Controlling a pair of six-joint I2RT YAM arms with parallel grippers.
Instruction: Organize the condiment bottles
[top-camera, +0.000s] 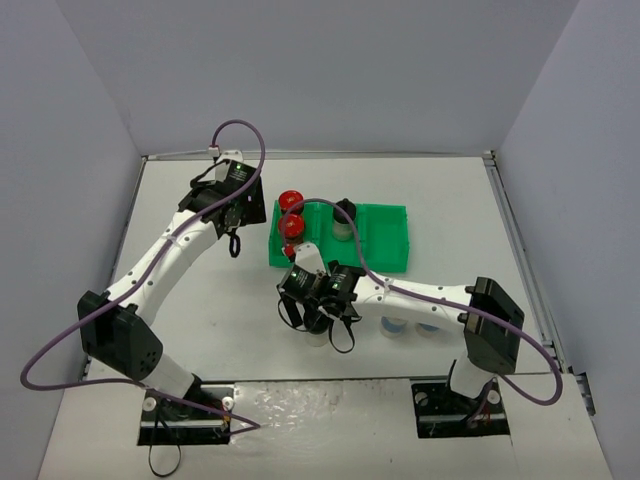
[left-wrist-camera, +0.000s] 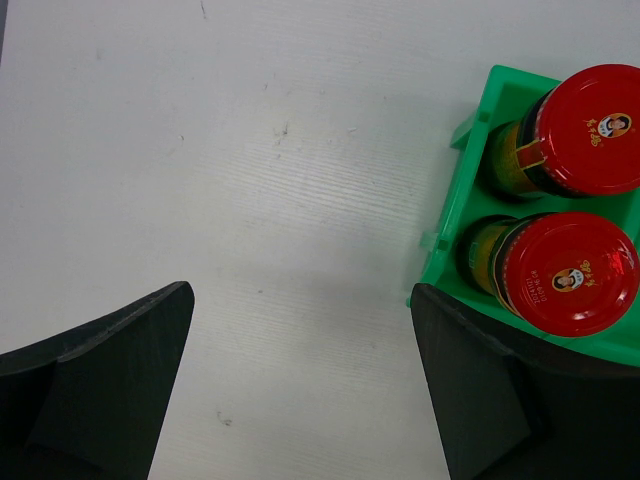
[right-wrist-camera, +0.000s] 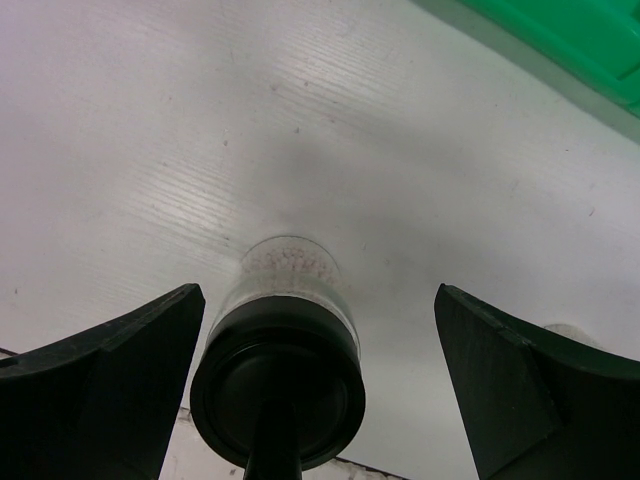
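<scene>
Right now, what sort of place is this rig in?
Probably a lab robot cell, not a kitchen: white table boxed in by blank grey walls, left arm and right arm bolted at its near edge, a green tray of jars.

From above, the right arm covers the tops of two jars, so their caps cannot be told. The right hand hides most of a third jar. In the left wrist view the tray and upper red cap run off the right edge, and the cap lettering is too small to read. In the right wrist view only a blurred corner of the tray shows, cut by the top edge.
</scene>
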